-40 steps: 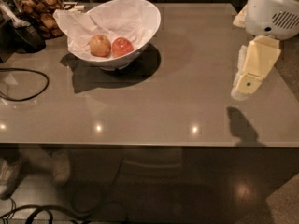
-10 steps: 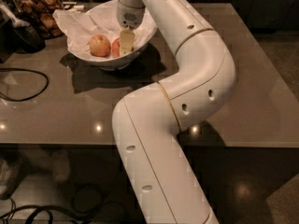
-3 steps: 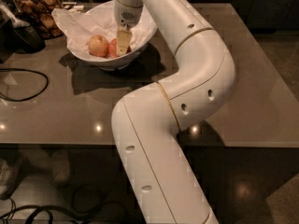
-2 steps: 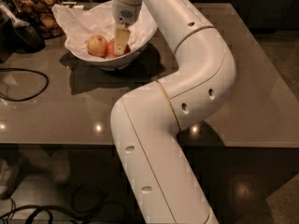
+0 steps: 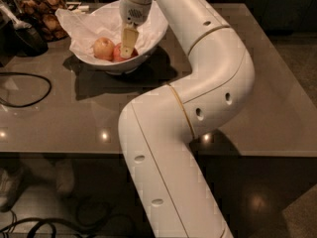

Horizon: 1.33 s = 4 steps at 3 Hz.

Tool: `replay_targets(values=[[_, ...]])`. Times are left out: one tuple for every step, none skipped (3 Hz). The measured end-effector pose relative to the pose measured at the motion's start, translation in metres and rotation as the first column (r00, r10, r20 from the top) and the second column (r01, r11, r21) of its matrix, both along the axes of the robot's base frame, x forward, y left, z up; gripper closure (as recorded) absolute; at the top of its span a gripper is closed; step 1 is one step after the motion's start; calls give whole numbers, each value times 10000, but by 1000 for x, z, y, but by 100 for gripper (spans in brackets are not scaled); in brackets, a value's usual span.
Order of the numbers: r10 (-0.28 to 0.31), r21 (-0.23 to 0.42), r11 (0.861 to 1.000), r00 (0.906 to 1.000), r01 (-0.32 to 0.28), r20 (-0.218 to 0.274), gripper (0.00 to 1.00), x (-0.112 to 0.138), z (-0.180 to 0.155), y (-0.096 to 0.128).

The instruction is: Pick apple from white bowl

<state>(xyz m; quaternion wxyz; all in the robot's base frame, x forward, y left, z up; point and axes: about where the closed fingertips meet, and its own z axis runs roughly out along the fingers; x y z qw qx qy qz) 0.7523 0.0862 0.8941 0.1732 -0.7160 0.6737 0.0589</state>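
The white bowl [image 5: 148, 39], lined with crumpled white paper, stands at the back left of the grey table. In it lie the red apple [image 5: 117, 55] and, to its left, a paler yellowish apple [image 5: 103, 48]. My gripper [image 5: 127, 47] reaches down into the bowl from above. It sits right over the red apple and hides most of the apple's right side. My white arm runs from the bottom of the view, bends at the table's middle and stretches back to the bowl.
A black cable loop [image 5: 29, 90] lies on the table [image 5: 277, 113] at the left. A dark object [image 5: 25, 36] and a jar of brown snacks [image 5: 45, 11] stand behind the bowl's left. The table's front edge runs across the middle of the view.
The arm has swung from the table's right side across to the bowl. Over the last second the gripper has shifted slightly left and settled lower over the red apple.
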Motion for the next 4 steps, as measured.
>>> replay_targets(values=[[-30, 21, 10000, 10000, 30, -58, 100, -1, 0, -1], [-195, 9, 9998, 9998, 195, -55, 100, -1, 2, -5], [-195, 9, 9998, 9998, 195, -55, 81, -1, 2, -5], [-195, 9, 9998, 9998, 195, -55, 57, -1, 2, -5]])
